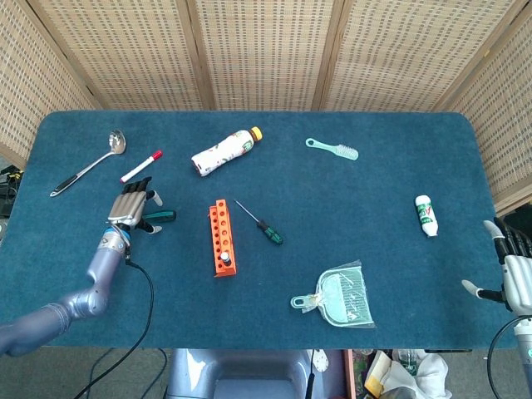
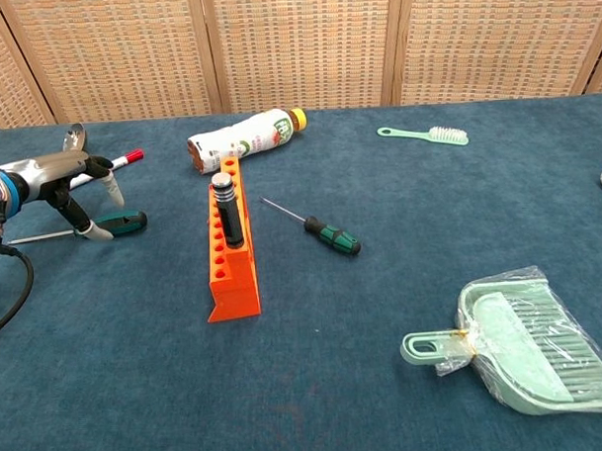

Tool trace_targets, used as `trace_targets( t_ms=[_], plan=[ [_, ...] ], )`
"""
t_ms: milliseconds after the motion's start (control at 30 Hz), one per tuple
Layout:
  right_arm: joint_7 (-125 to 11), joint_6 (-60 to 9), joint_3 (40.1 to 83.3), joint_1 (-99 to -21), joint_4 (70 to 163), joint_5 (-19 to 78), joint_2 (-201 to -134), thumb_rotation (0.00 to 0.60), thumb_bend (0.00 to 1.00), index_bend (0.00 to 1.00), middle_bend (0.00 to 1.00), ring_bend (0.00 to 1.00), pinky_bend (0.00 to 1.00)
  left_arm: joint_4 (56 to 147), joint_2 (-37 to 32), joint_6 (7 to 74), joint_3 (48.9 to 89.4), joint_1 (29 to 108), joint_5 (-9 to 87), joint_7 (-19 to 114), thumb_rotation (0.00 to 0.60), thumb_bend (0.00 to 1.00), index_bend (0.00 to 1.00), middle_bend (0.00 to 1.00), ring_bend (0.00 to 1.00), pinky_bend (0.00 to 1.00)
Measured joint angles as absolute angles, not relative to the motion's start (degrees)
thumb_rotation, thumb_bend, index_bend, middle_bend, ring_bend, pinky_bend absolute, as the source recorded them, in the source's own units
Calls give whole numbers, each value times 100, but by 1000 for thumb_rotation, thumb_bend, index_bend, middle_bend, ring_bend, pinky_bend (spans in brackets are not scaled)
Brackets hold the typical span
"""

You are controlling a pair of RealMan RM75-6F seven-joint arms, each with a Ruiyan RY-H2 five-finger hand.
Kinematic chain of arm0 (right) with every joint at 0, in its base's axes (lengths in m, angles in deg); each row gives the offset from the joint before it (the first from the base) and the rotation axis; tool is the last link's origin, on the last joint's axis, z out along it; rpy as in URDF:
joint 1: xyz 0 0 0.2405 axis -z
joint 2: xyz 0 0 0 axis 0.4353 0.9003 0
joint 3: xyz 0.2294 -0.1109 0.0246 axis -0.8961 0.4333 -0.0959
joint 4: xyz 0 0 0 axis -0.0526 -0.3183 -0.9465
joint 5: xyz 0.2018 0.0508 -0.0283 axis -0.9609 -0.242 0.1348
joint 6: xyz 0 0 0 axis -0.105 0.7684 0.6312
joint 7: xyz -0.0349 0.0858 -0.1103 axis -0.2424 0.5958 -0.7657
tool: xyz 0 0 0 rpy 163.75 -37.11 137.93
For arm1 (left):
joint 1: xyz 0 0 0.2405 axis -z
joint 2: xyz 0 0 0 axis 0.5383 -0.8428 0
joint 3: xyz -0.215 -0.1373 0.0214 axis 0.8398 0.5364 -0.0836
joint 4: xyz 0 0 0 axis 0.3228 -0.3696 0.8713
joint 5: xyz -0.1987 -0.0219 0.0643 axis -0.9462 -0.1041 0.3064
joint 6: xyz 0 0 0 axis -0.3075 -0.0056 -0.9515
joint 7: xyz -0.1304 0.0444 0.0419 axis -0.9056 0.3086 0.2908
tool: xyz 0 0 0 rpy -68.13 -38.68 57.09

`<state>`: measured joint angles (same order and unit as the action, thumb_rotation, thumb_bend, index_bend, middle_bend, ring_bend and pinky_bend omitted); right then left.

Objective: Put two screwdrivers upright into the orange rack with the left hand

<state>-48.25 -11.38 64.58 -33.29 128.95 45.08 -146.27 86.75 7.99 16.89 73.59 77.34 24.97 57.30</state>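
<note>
The orange rack (image 1: 221, 238) (image 2: 230, 258) lies mid-table with one dark-handled tool (image 2: 225, 210) standing upright in its near end. A green-handled screwdriver (image 1: 160, 216) (image 2: 121, 223) lies flat to the rack's left. My left hand (image 1: 133, 206) (image 2: 70, 181) hovers low over its shaft end, fingers spread, thumb tip beside the handle and nothing gripped. A second green-handled screwdriver (image 1: 261, 223) (image 2: 329, 233) lies flat to the rack's right. My right hand (image 1: 516, 273) rests open off the table's right edge, seen only in the head view.
A white bottle (image 2: 247, 138) lies behind the rack. A red-capped marker (image 1: 140, 166) and a metal spoon (image 1: 86, 165) lie beyond my left hand. A green brush (image 2: 424, 134), a small white bottle (image 1: 426, 214) and a wrapped dustpan (image 2: 523, 344) lie to the right.
</note>
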Motion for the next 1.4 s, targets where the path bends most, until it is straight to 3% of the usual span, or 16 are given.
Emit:
trace_targets(
  t_ms=[433,700,867,1167,1400],
  plan=[
    [-4737,-1175,6431,-3331,12843,4461,-14615,600,0,0,0,0,0,8346,1022,1436,7432,7874,2262,5880,600,254,443,0,0,0],
    [-4680,-1167,6419,-3330,12819,4464,-14623,600,0,0,0,0,0,8249,1080,1277,7451,7926,2094,5942,600,416,585,0,0,0],
    [-4654,-1158,6413,-3327,12807,4468,-14626,600,0,0,0,0,0,8353,1022,1312,7507,7923,2063,5900,600,457,616,0,0,0],
    [-4631,-1176,6424,-3329,12831,4487,-14613,600,0,0,0,0,0,9575,311,1699,7807,7665,2586,5153,600,486,627,0,0,0],
    [-4625,-1134,6437,-3317,12848,4537,-14608,600,0,0,0,0,0,10948,-527,1962,8243,7194,3480,3386,600,486,627,0,0,0]
  ],
)
